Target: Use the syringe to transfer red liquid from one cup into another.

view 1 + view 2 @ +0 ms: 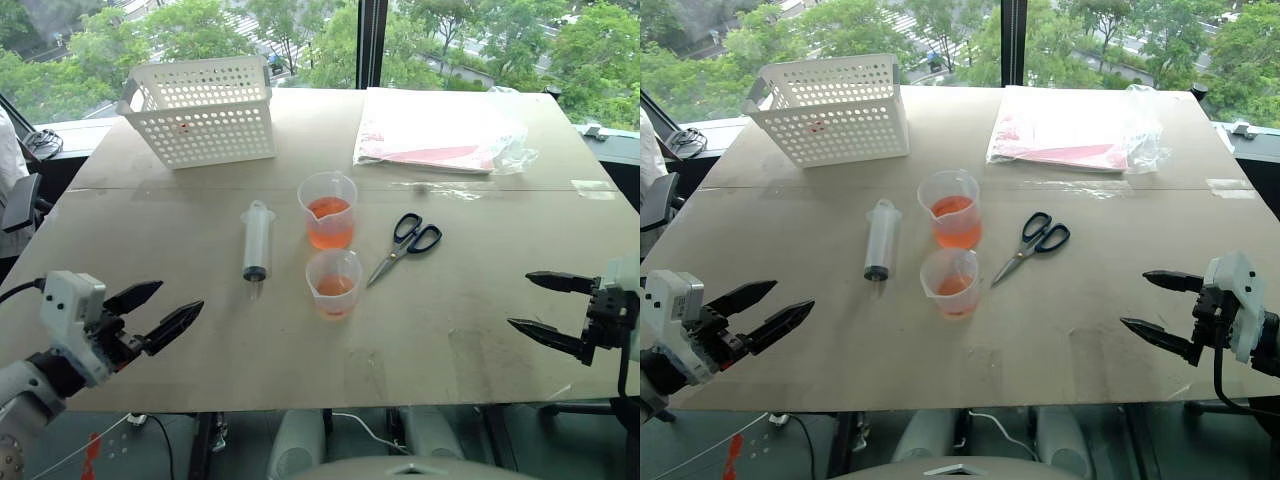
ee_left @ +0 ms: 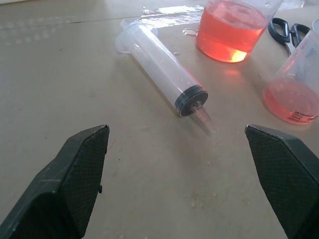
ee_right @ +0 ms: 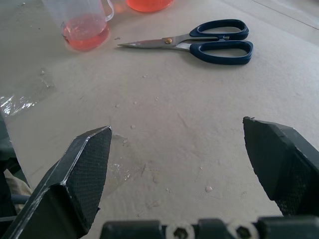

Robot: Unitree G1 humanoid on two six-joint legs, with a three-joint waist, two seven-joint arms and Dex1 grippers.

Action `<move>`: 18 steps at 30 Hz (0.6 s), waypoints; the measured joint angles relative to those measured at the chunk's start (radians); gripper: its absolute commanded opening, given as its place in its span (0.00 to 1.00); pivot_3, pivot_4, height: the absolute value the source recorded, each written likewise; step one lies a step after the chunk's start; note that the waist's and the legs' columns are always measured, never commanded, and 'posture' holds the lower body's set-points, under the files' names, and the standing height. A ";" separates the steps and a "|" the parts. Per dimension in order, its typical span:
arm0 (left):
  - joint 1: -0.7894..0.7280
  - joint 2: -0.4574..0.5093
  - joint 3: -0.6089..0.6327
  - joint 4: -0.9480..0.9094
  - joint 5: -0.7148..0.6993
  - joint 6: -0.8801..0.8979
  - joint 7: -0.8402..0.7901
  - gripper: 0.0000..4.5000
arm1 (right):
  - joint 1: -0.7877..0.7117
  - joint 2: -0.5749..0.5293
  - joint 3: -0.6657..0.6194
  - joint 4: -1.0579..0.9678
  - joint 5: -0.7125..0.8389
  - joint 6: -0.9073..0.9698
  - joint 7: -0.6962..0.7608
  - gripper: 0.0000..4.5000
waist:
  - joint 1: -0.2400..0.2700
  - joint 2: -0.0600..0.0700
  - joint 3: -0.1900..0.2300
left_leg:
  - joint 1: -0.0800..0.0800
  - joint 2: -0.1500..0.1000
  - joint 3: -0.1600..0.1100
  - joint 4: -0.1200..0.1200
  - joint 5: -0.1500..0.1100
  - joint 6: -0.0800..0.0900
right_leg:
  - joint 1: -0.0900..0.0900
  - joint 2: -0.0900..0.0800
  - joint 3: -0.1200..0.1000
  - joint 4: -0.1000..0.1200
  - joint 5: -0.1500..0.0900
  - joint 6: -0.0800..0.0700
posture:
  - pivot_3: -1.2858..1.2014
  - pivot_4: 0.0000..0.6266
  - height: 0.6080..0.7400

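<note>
Between my left pincer (image 1: 155, 311), its tips wide apart, and the syringe (image 1: 257, 241) lies only bare surface (image 1: 450, 330), so the way in from that side is free. The taller beaker (image 1: 328, 209) and the shorter cup (image 1: 333, 283) stand just beside the syringe on its far side, crowding it there. My right pincer (image 1: 541, 304), also spread, has bare surface ahead until the scissors (image 1: 405, 246), which lie before the cups.

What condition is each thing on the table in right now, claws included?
Syringe: lying flat, plunger in.
Taller beaker: upright, about half full of red liquid.
Shorter cup: upright, little red liquid.
Scissors: closed.
Basket: upright.
Left claw: open.
Right claw: open.
</note>
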 measured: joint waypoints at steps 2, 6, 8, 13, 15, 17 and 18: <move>-0.003 0.000 0.000 0.001 -0.001 -0.001 0.000 0.99 | -0.004 0.004 0.001 -0.003 0.001 0.006 -0.011 1.00 | 0.000 0.000 0.000 | 0.000 0.000 0.000 0.000 0.000 0.000 | 0.000 0.000 0.000 0.000 0.000 0.000 | 0.52 0.24 1.00; -0.108 0.023 -0.019 -0.050 -0.081 0.044 0.044 0.99 | -0.178 0.063 0.093 -0.100 0.090 0.159 -0.180 1.00 | -0.001 0.000 0.001 | 0.002 0.004 0.000 0.001 -0.001 -0.001 | 0.000 0.001 0.000 0.000 0.000 0.000 | 0.52 0.24 1.00; -0.123 0.037 -0.020 -0.089 -0.127 0.072 0.063 0.99 | -0.237 0.046 0.137 -0.140 0.105 0.253 -0.254 1.00 | -0.002 0.000 0.001 | 0.002 0.004 0.002 0.000 0.000 0.000 | 0.000 0.001 0.001 0.000 0.000 0.000 | 0.52 0.24 1.00; -0.163 0.098 -0.050 -0.161 -0.217 0.125 0.088 0.99 | -0.463 0.081 0.272 -0.138 0.143 0.484 -0.431 1.00 | -0.003 0.000 0.000 | -0.006 0.004 0.002 0.000 0.000 0.000 | -0.008 0.003 0.001 0.000 0.003 -0.005 | 0.52 0.24 1.00; -0.174 0.123 -0.053 -0.189 -0.240 0.132 0.087 0.99 | -0.562 0.135 0.317 -0.125 0.161 0.591 -0.515 1.00 | -0.005 0.000 0.001 | -0.007 0.004 0.002 0.000 0.000 0.000 | -0.009 0.004 0.001 0.000 0.003 -0.005 | 0.52 0.24 1.00; -0.187 0.135 -0.053 -0.205 -0.259 0.134 0.091 0.99 | -0.621 0.165 0.343 -0.113 0.172 0.675 -0.575 1.00 | -0.004 0.000 0.001 | -0.008 0.000 0.002 -0.001 0.000 0.000 | -0.009 0.005 0.001 0.000 0.003 -0.005 | 0.52 0.24 1.00; -0.187 0.137 -0.053 -0.208 -0.266 0.135 0.094 0.99 | -0.634 0.171 0.347 -0.109 0.176 0.702 -0.592 1.00 | -0.001 0.000 0.001 | -0.008 -0.001 0.003 -0.001 0.000 0.000 | -0.008 0.005 0.000 0.000 0.003 -0.005 | 0.52 0.24 1.00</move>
